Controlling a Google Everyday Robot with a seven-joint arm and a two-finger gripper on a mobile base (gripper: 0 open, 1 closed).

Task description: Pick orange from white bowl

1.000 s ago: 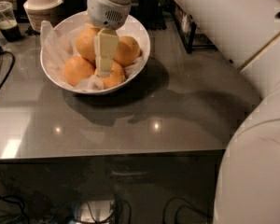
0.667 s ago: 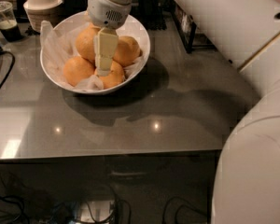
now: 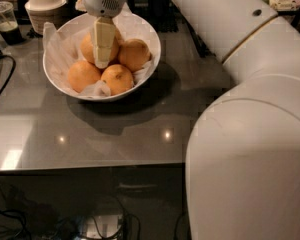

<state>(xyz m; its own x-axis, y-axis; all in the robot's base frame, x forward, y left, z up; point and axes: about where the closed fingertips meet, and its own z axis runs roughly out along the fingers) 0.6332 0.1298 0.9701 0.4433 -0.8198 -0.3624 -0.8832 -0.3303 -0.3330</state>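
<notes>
The gripper (image 3: 101, 64) reaches down at a tilt into the white bowl (image 3: 151, 66), over its rear-left part. Its fingers (image 3: 104, 36) show only as one cream bar, so whether they are apart or together cannot be told. The bar crosses in front of the orange (image 3: 87, 48), and its tip ends at that fruit's lower edge. Whether the tip touches the peel cannot be told either.

The orange lies at the rear left of the bowl. It is pale, with dimpled peel, and its right half is hidden behind the cream bar. The white paper lining (image 3: 57, 54) rises crumpled beside it on the left. Three deeper-coloured fruits crowd close around it: the front-left orange (image 3: 83, 75), the front-middle orange (image 3: 117, 79) and the rear-right orange (image 3: 134, 54).

On the grey worktop (image 3: 115, 134), a clear cup (image 3: 5, 21) with a dark drink stands at the far left. A cream lidded cup (image 3: 44, 4) sits just behind the bowl's left rim. The white arm (image 3: 230, 24) fills the right side.

Compared with a second ago, the gripper is higher and further left. Then its tip reached down between the two front fruits. The bowl and all the oranges lie where they were.
</notes>
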